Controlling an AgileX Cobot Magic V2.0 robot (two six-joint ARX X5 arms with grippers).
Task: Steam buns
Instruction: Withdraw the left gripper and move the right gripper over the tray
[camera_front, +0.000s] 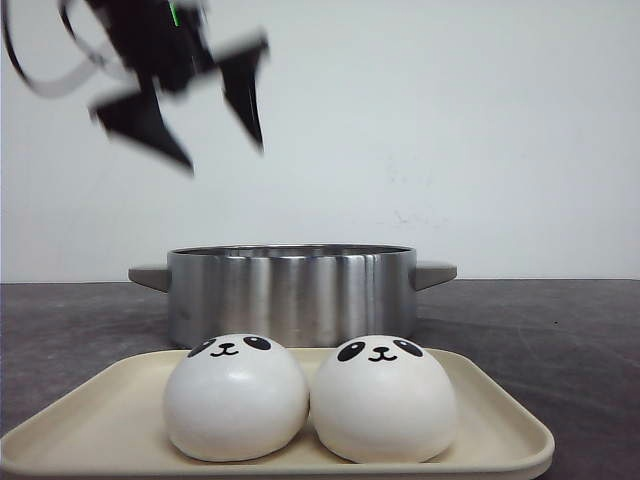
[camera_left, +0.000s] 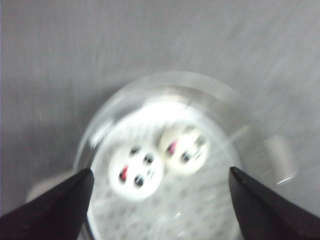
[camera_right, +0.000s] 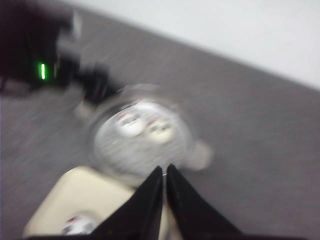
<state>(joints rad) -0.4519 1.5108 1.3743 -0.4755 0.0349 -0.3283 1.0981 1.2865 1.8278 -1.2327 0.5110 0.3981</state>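
You see both wrist views smeared by motion: below the left gripper (camera_left: 160, 182), two white panda-faced buns (camera_left: 135, 172) blur inside the round steel pot (camera_left: 165, 87), whose near rim is cut off.

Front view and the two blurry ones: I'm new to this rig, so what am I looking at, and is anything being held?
The front view looks forward over the dark grey table. Nearest is a cream rectangular tray carrying two white dome-shaped panda-face buns. Behind it stands a round stainless steel pot with two side handles. The black left tool hangs above, open and empty.

The other two pictures come from cameras on the arms' wrists. The left wrist view looks down into the pot between its spread fingers: two more panda buns sit inside on a perforated bottom. The right wrist view shows the pot, the tray and the right tool, shut and holding nothing.
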